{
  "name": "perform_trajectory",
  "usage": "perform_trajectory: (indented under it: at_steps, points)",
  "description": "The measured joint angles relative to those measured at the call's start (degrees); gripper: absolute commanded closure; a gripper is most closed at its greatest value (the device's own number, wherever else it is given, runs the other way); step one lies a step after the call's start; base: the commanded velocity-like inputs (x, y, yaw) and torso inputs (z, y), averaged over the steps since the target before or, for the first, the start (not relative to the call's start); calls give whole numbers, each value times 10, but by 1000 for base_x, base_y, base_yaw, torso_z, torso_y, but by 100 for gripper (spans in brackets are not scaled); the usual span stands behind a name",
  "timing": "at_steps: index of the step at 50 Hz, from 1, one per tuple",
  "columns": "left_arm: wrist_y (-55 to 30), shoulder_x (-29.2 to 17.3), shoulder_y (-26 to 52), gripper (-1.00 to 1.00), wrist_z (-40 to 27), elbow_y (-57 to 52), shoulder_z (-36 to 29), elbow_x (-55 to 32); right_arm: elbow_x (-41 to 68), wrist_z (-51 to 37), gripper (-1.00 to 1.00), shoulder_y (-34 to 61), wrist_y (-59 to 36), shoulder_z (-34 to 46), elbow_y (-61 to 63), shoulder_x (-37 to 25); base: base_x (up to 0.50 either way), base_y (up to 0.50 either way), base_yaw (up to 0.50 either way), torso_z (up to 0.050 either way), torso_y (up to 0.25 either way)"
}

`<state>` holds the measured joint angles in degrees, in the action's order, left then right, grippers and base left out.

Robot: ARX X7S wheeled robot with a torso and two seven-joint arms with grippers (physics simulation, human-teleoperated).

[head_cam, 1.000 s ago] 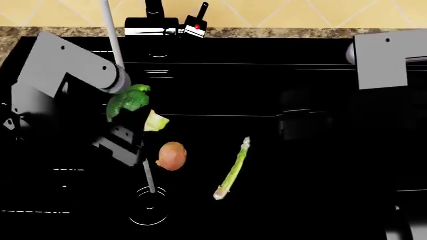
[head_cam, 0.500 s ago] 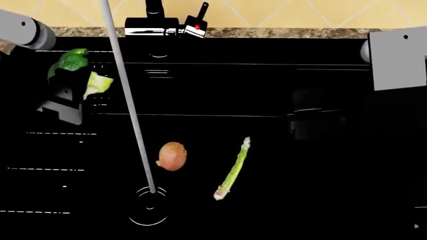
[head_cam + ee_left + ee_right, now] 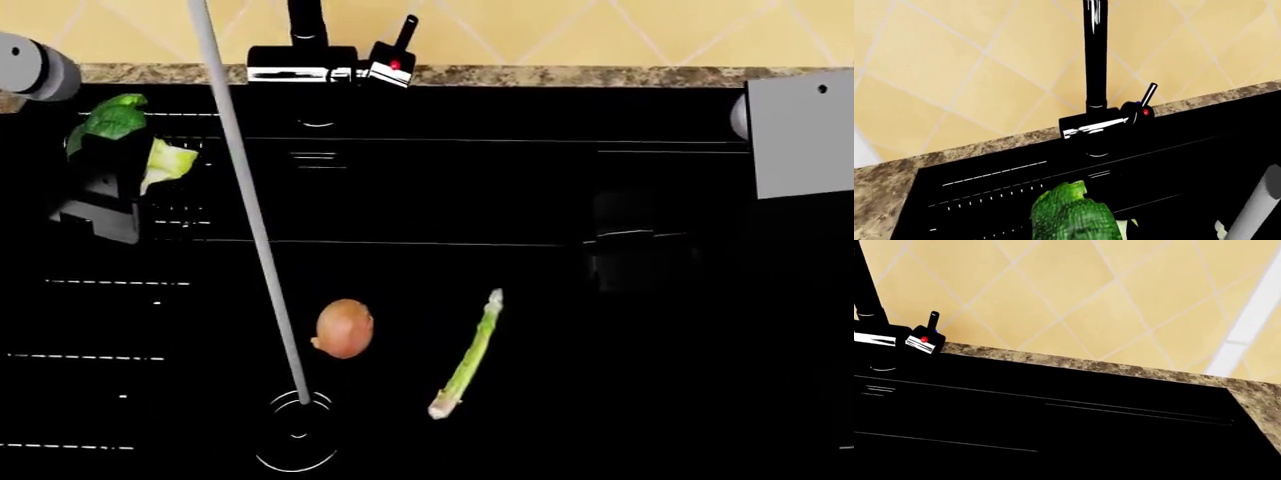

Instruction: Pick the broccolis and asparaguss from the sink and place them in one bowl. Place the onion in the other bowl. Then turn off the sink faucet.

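Observation:
My left gripper (image 3: 123,155) is shut on a green broccoli (image 3: 114,118) and holds it above the sink's far left corner, clear of the basin floor. The left wrist view shows that broccoli (image 3: 1071,216) close up; the fingers themselves are hidden there. A brown onion (image 3: 343,328) and a pale green asparagus (image 3: 467,355) lie on the sink floor. The faucet (image 3: 310,55) runs, and its water stream (image 3: 247,210) falls to the drain (image 3: 299,432). Its handle (image 3: 396,52) has a red dot. My right gripper (image 3: 622,248) is a dim dark shape over the sink's right half. No bowl is in view.
The black sink basin (image 3: 561,180) fills most of the view, bordered by a speckled stone counter (image 3: 601,75) and a tiled wall. The right arm's grey link (image 3: 801,130) hangs at the right edge. In the right wrist view the faucet handle (image 3: 926,335) shows at the side.
My left arm has carried the broccoli from beside the onion in mid-sink up and out to the far left corner. The onion and asparagus have stayed put.

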<state>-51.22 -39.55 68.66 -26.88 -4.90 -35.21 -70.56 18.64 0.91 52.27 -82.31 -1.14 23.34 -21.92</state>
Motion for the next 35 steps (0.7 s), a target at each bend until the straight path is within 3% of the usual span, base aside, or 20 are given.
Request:
perform_trajectory:
  at_steps: [10,35]
  points:
    - [6,-2,-6,100,3,0,-1,3,1,-4,-100,-4,0,2,5,-2,175,60,0,0,2]
    - [14,-7,-16,100,8,-1,-3,9,9,-14,-100,-10,-16,-11,-4,12,3,178,0,0,0]
